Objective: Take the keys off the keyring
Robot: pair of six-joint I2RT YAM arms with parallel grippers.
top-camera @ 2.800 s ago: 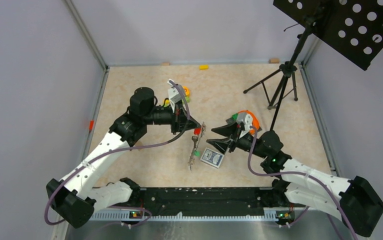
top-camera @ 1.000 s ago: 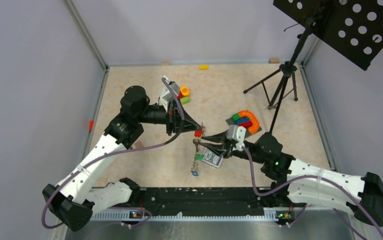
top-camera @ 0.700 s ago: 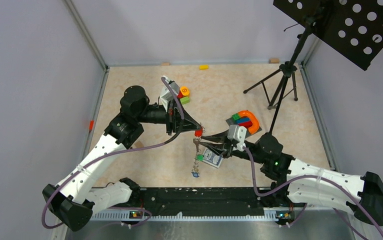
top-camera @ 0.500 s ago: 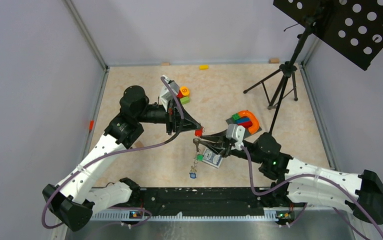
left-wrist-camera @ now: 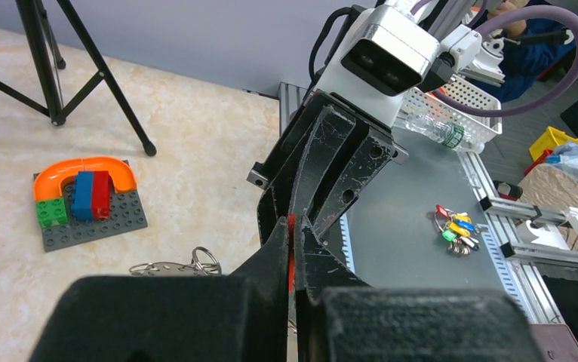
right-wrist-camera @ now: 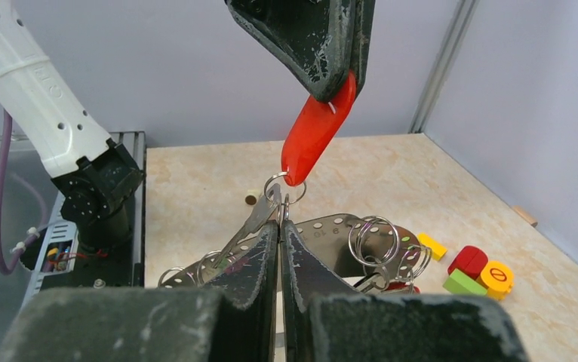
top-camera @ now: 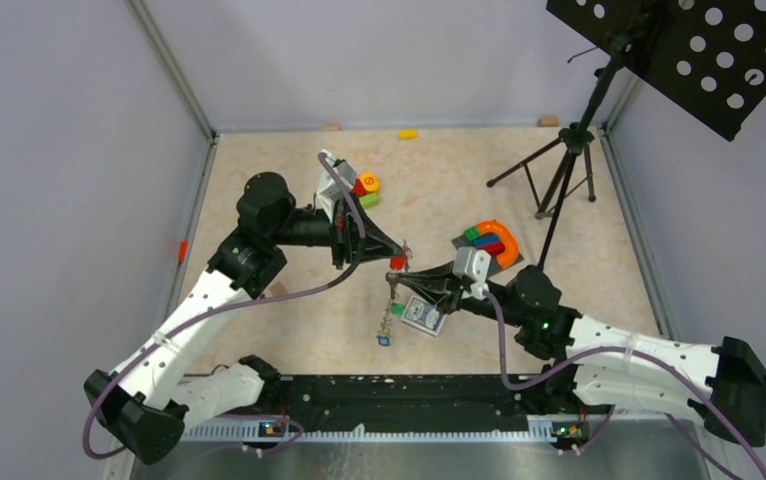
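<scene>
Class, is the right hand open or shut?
Shut: the right hand pinches a small metal ring just below the red tag.

Two arms of one build: the left arm (top-camera: 199, 305) and right arm (top-camera: 639, 352) have white shells on the long links and black rounded housings at the joints. A purple cable (top-camera: 279, 294) loops along each. Each wrist carries a white and grey camera box (left-wrist-camera: 388, 53). The left hand (top-camera: 399, 257) and right hand (top-camera: 401, 277) have black tapering fingers (right-wrist-camera: 316, 38), scuffed with pale flecks. A small green light (top-camera: 546, 325) glows on the right arm
</scene>
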